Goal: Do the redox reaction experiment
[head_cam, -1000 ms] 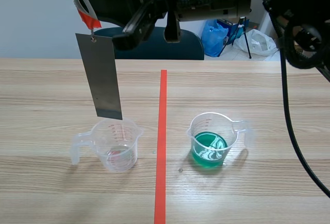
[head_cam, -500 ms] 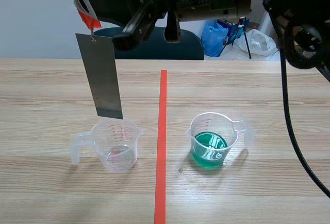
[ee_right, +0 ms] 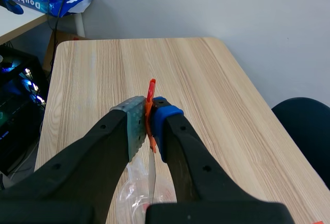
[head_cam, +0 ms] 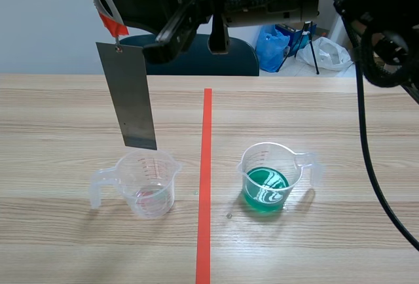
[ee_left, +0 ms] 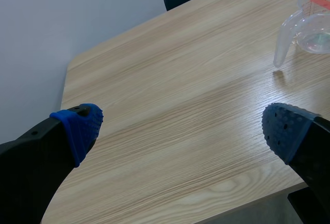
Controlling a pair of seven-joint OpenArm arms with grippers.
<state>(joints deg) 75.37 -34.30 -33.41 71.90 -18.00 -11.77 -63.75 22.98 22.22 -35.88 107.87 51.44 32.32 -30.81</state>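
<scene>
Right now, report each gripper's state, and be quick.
Left gripper: open, holding nothing.
Right gripper: closed on the orange tag, with the metal strip hanging from it.

Grey metal strip point(head_cam: 133, 97) hangs above clear beaker point(head_cam: 145, 182); second beaker point(head_cam: 268, 178) holds green liquid point(head_cam: 265, 190).

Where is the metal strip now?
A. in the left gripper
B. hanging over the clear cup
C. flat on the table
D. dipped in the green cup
B: held by the right gripper, the strip hangs with its lower end just over the clear cup.
</scene>
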